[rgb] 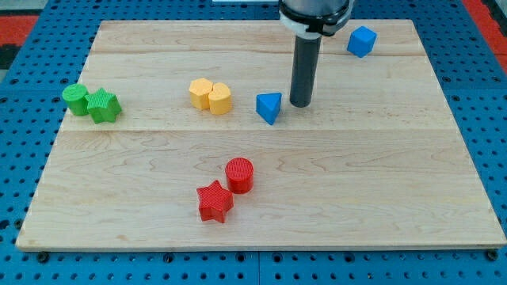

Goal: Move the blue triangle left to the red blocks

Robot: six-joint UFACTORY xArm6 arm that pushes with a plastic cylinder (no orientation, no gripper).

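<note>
The blue triangle [269, 107] lies near the board's middle, a little toward the view's top. My tip [299, 104] stands just to its right, a small gap apart. The red cylinder [239, 174] and the red star [215, 200] sit together toward the view's bottom, below and left of the triangle.
Two yellow blocks [211, 96] sit touching just left of the blue triangle. A green cylinder [77, 99] and a green star [104, 106] sit at the view's left edge of the wooden board [380, 190]. A blue cube [361, 41] is at the view's top right.
</note>
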